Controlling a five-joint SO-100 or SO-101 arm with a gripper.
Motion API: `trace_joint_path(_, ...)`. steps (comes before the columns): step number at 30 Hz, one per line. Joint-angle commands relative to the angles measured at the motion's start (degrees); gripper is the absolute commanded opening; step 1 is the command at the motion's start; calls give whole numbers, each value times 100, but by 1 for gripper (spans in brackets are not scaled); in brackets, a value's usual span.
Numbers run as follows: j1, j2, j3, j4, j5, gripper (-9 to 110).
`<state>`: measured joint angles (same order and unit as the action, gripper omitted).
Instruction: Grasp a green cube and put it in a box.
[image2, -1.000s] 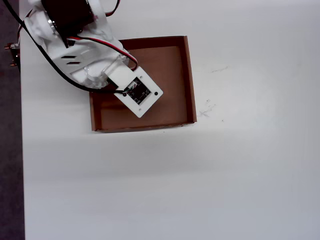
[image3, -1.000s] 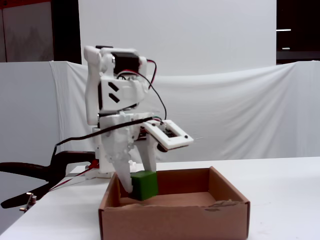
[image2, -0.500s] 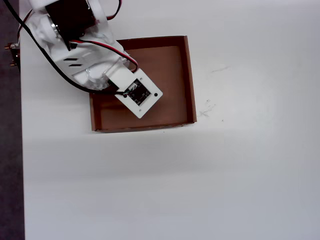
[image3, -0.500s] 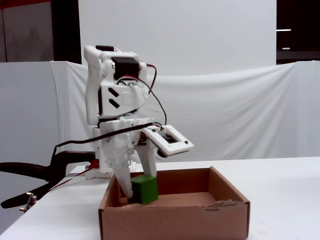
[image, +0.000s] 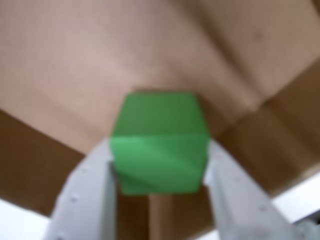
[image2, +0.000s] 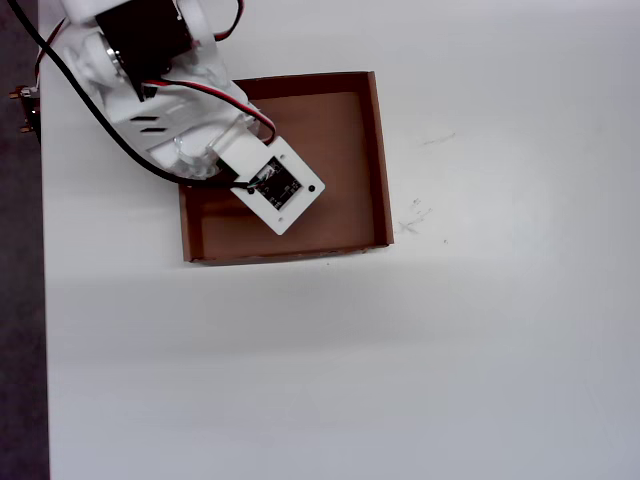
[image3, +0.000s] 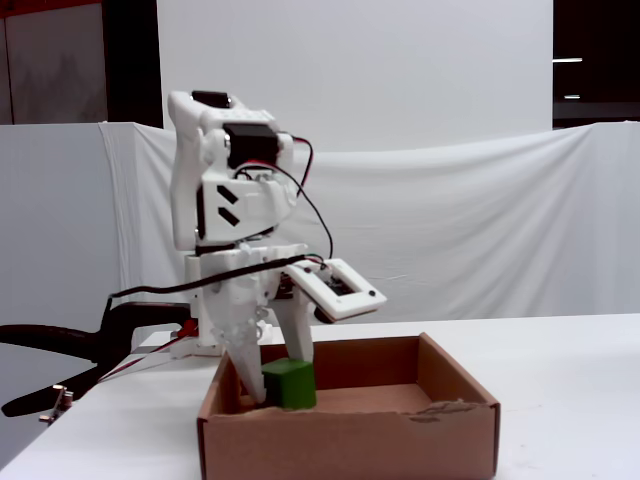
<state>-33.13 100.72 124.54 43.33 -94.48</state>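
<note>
The green cube (image: 159, 145) sits between my two white fingers, and my gripper (image: 159, 152) is shut on it over the brown bottom of the box (image: 75, 65). In the fixed view the green cube (image3: 290, 383) is low inside the box (image3: 350, 440), near its left back part, with the gripper (image3: 283, 388) pointing down around it. The front wall hides the cube's underside, so contact with the bottom cannot be told. In the overhead view the arm (image2: 150, 90) covers the cube and the upper-left corner of the box (image2: 381, 160).
The white camera plate (image2: 280, 187) overhangs the box. A black and red clamp (image3: 60, 345) lies at the table's left end, near the table edge (image2: 42, 300). White cloth hangs behind the table in the fixed view.
The arm has come down, taking the held cube lower into the box; its top now stands just above the front wall in the fixed view. The box has not moved.
</note>
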Motion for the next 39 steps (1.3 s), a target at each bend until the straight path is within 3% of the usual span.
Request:
trace_joint_path(1, 18, 26, -9, -123, -70, 16)
trace_joint_path(17, 9, -53, 185, -519, -79, 16)
trace_joint_path(25, 26, 0, 185, -545, -44, 23)
trace_joint_path(34, 826, 1468, -448, 940, 404, 23)
trace_joint_path(39, 1723, 2997, 220, 1731, 659, 23)
